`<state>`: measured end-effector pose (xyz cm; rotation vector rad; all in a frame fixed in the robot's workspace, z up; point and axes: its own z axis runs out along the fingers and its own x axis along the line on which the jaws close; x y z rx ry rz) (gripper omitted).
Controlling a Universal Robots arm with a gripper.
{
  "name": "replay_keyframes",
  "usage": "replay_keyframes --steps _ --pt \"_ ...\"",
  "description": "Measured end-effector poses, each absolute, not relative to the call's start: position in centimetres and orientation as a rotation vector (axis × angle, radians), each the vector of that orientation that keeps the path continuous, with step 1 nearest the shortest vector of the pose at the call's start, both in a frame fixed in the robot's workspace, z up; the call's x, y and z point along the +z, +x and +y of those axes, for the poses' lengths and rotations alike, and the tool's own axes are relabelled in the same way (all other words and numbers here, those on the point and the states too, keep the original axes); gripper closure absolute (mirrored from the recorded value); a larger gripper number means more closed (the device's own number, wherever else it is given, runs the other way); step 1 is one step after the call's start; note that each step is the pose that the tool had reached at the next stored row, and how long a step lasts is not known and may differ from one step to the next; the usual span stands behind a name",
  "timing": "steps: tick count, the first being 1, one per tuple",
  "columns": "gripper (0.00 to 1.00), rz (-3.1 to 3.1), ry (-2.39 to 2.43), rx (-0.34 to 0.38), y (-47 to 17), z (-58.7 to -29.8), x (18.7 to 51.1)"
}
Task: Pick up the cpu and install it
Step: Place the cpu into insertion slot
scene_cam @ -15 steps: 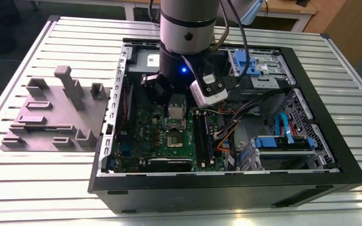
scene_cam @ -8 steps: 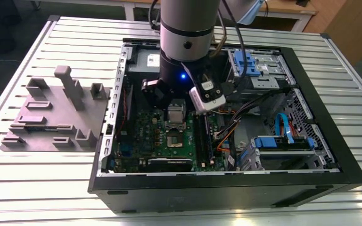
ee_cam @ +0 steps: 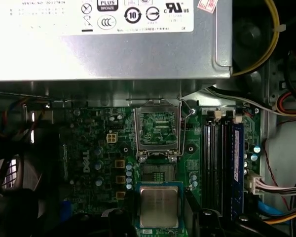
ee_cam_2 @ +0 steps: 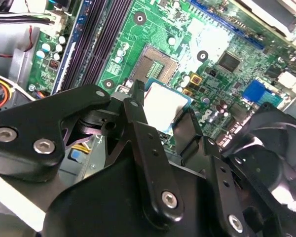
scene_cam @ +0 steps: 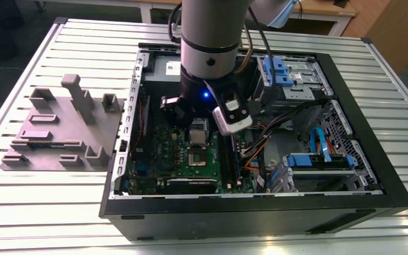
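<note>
The gripper (ee_cam_2: 162,112) has its jaws clamped on opposite edges of the cpu (ee_cam_2: 164,103). The chip is held flat, metal top up, presumably to protect the underside contacts. It hangs above the motherboard (ee_cam_2: 207,44), just beside the open socket (ee_cam_2: 155,64). The arm (scene_cam: 207,37) stands vertical inside the case (scene_cam: 261,212).

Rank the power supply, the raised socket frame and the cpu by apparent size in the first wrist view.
1. power supply, by far the largest.
2 and 3. socket frame and cpu: nearly alike, and the cpu may be nearer the camera, so unranked.
</note>
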<state>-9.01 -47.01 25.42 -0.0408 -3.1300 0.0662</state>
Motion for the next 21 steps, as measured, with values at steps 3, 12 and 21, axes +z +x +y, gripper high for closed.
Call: replay_keyframes --steps 3,12,21 --pt "0.53 -3.130 -0.041 0.067 -9.01 -47.02 25.24" --pt "0.53 -3.130 -0.041 0.066 -9.01 -47.01 25.13" --pt "0.53 -3.129 -0.042 0.066 -8.93 -47.21 24.36"
